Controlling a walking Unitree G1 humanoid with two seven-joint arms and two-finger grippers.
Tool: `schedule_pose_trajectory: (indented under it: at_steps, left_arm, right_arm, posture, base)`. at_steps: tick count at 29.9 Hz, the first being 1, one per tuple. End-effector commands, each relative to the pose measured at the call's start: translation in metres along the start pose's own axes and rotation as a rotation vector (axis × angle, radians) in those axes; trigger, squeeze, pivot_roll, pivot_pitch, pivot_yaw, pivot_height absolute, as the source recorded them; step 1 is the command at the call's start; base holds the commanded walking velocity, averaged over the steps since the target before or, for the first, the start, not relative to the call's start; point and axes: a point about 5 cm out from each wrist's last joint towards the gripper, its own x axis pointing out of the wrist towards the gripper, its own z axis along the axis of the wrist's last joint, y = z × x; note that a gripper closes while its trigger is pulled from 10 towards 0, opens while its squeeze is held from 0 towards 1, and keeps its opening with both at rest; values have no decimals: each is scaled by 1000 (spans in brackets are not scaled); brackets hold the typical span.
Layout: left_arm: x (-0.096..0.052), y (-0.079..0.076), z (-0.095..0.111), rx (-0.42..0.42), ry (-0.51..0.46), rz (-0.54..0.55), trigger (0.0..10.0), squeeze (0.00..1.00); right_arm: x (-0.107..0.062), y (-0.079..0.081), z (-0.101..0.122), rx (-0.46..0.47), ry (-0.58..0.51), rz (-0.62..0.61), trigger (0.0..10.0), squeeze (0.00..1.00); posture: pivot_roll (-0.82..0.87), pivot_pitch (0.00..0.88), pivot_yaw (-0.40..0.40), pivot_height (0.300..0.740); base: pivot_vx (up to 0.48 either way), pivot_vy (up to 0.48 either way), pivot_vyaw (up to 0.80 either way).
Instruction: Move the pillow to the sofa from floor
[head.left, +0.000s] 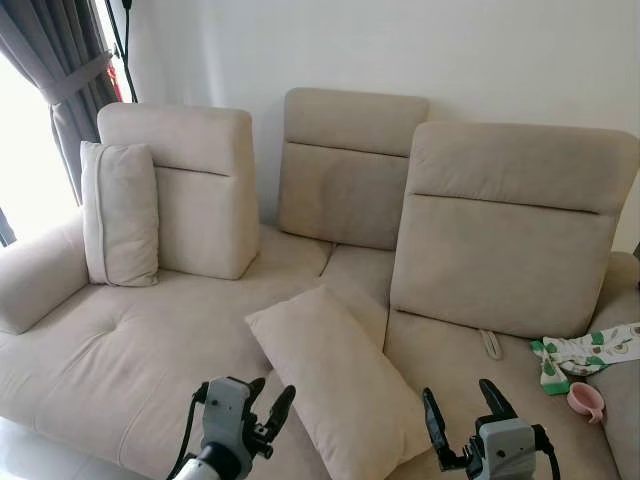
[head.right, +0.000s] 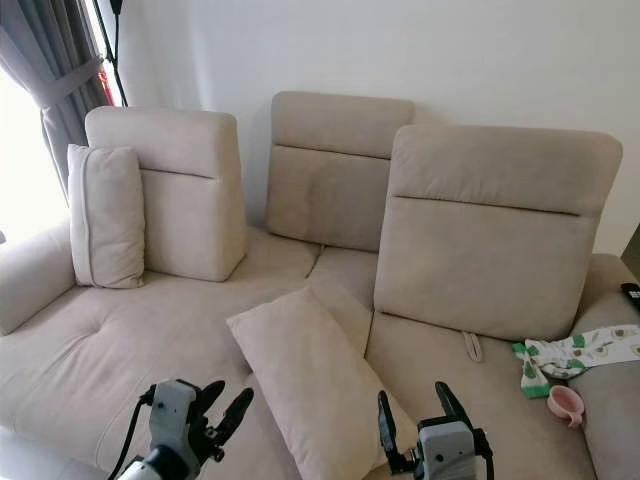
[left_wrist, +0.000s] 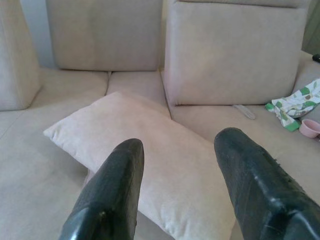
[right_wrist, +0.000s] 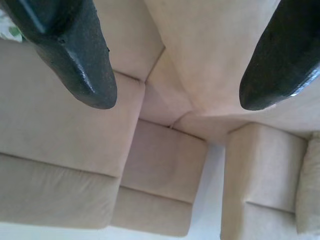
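A beige pillow (head.left: 335, 375) lies flat on the beige sofa's seat (head.left: 110, 350), slanting from the middle toward the front edge. The left wrist view looks along it as the pillow (left_wrist: 145, 160). My left gripper (head.left: 270, 400) hovers open just left of the pillow's near end, holding nothing. My right gripper (head.left: 462, 410) hovers open just right of that end, also holding nothing. The open black fingers (right_wrist: 75, 55) in the right wrist view frame part of the pillow.
A second beige pillow (head.left: 120, 212) stands upright against the left back cushion. A green-and-white cloth (head.left: 585, 352) and a small pink cup (head.left: 586, 400) lie on the right end of the seat. A grey curtain (head.left: 60, 70) hangs at the far left.
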Motion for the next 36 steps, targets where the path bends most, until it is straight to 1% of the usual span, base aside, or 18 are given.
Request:
schedule_pose_trajectory:
  at_steps: [1, 8, 20, 29, 36]
  left_arm:
    - [-2, 1, 0, -4, 6, 2, 10000, 0]
    - [-2, 1, 0, -5, 12, 9, 10000, 0]
    - [-1, -2, -1, -7, 14, 3, 10000, 0]
    - [-1, -3, -2, -4, 19, 1, 10000, 0]
    - [0, -2, -2, -3, 21, -1, 10000, 0]
  right_arm:
    - [-3, -3, -3, -1, 10, -3, 10000, 0]
    - [-2, 0, -3, 6, 6, -11, 10000, 0]
    - [0, 1, -3, 7, -3, -22, 10000, 0]
    - [-2, 2, -3, 8, -3, -24, 10000, 0]
    - [1, 2, -3, 8, -5, -22, 10000, 0]
  posture:
    - [-1, 0, 22, 740]
    - [1, 0, 29, 740]
    - [0, 0, 30, 740]
    - [2, 0, 30, 740]
    - [8, 0, 29, 740]
  base:
    - [0, 0, 0]
    - [0, 0, 0]
    - [0, 0, 0]
    - [0, 0, 0]
    - [0, 0, 0]
